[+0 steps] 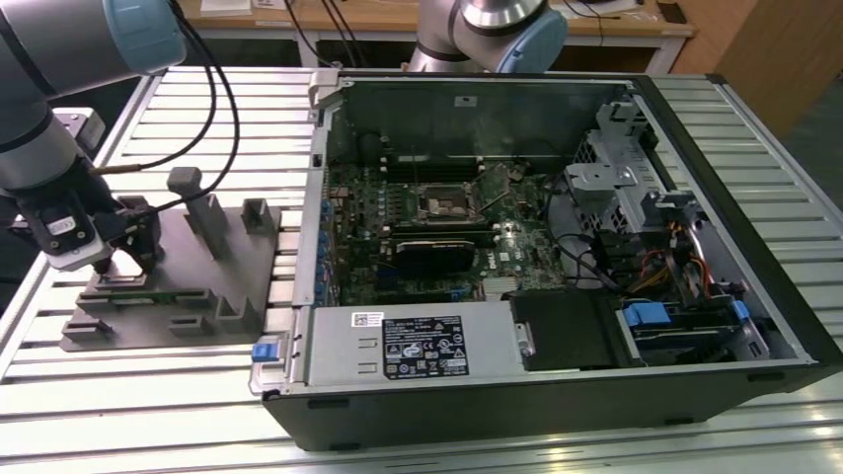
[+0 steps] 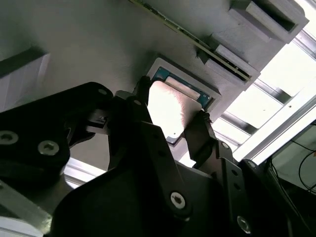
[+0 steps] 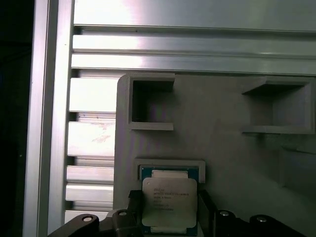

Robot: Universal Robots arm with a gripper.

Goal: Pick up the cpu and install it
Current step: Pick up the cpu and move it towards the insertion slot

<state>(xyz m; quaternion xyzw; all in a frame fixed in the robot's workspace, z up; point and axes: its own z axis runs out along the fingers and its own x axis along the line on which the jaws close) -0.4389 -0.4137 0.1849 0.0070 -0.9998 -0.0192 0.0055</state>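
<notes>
First wrist view, where does the cpu [image 3: 169, 197] sit against the fingers [image 3: 203, 210]?

Right between them. One dark finger stands at each of two opposite edges, both touching, so the gripper [image 3: 169, 206] is clamped on the chip. The second wrist view agrees: the cpu [image 2: 173, 111] is flanked by fingers [image 2: 200, 133] pressed to its sides, with the gripper [image 2: 171, 106] squarely over it.

And where is that on the bench?

The chip lies in a shallow square pocket of the grey fixture [image 3: 222, 163], close to the fixture's edge, beside the slatted table [image 3: 94, 138]. In the exterior view the gripper [image 1: 109, 265] stands low over the fixture [image 1: 152, 328], near its edge on the exterior view's left, well apart from the open computer case [image 1: 527, 405].

Anything hard to make out?

In the first wrist view the chip's nearest edge is cut off by the frame. In the second wrist view glare whitens its face and the gripper's body covers one corner.

How does it look?

Small, thin and square, with a silvery-grey metal lid bearing faint print and a green board rim peeking out around it.
</notes>
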